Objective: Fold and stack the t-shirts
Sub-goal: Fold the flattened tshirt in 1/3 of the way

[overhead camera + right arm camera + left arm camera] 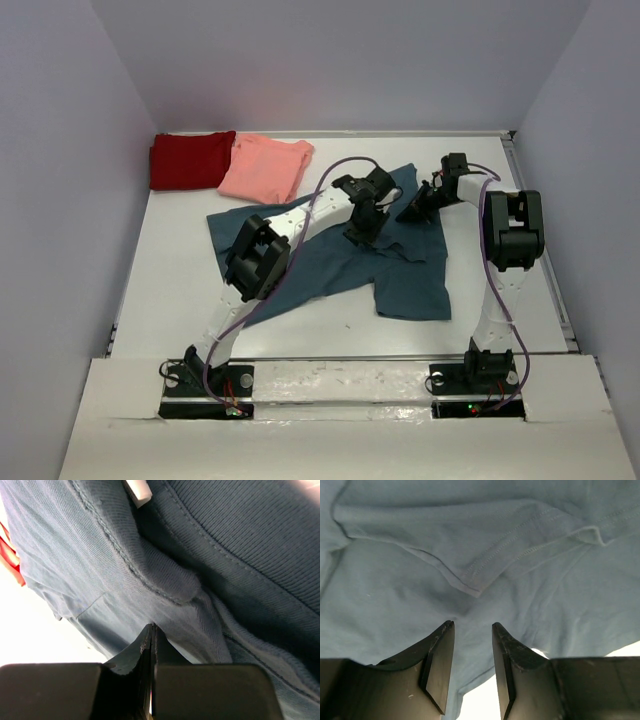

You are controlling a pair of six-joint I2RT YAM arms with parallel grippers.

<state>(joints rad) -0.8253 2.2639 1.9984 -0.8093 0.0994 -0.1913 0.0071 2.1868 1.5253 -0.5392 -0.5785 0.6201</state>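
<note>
The dark teal-blue t-shirt (410,285) lies crumpled and partly spread across the middle of the table. My left gripper (362,232) hovers low over its upper middle. In the left wrist view that gripper (472,626) stands open, with a stitched hem fold of the shirt (470,545) just beyond its tips and nothing between them. My right gripper (412,212) is at the shirt's upper right part. Seen from its wrist, the right gripper (151,627) is shut, its tips against the ribbed collar area (225,555), no cloth showing between the jaws.
A dark red t-shirt (190,160) and a salmon-pink t-shirt (265,168) lie folded side by side at the back left. A white label (137,490) shows near the collar. Grey walls enclose the white table (170,290); a rail (548,280) runs along its right edge.
</note>
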